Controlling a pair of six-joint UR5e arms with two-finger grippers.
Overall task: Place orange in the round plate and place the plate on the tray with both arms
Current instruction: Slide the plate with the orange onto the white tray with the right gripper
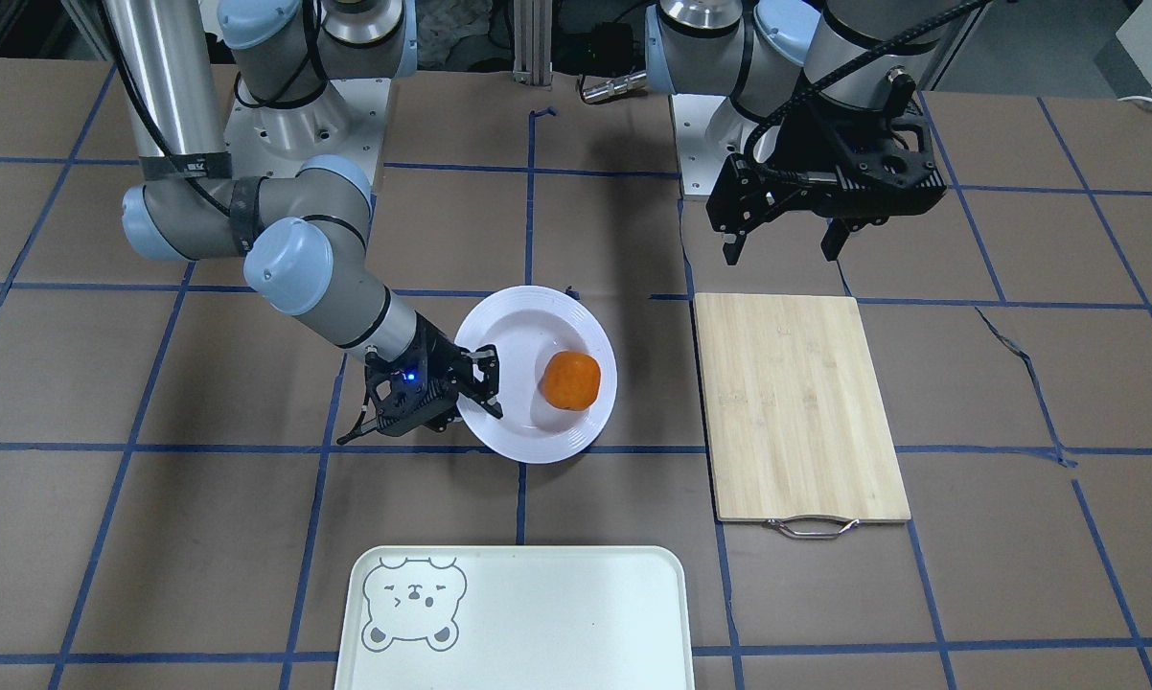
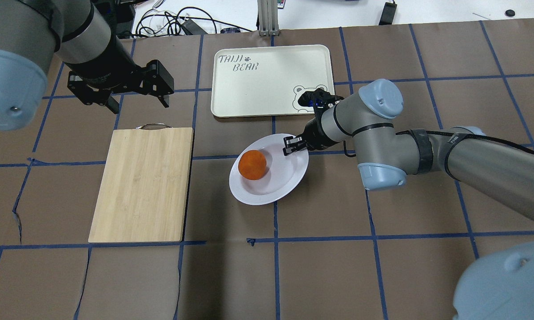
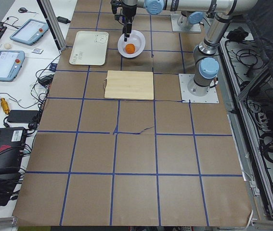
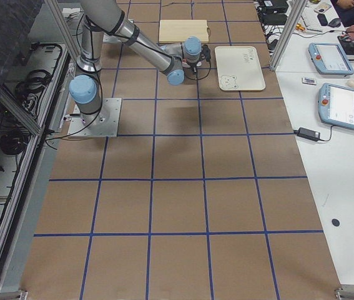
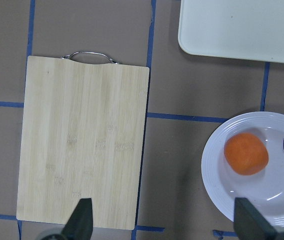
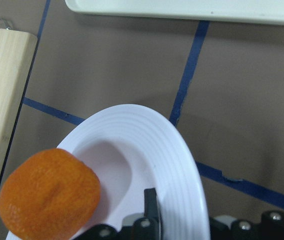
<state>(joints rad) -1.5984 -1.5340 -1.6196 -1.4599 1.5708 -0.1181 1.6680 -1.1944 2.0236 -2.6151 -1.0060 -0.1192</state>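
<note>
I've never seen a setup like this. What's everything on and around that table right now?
orange: one, bright orange, lying in the round plate.
round plate: one, glossy white, mid-table between the tray and the robot.
tray: one, cream with a grey bear outline, on the operators' side, nothing on it.
cutting board: one, pale wood with a metal handle, beside the plate on the robot's left.
table: one, brown cover with a blue tape grid.
touchscreen pendants: two, blue-edged, on the white side bench.
arms: two, silver-grey with light-blue caps.
right end effector: one, black, shut on the plate's rim.
left end effector: one, black, open, holding nothing, above the table by the board's plate-side edge.
</note>
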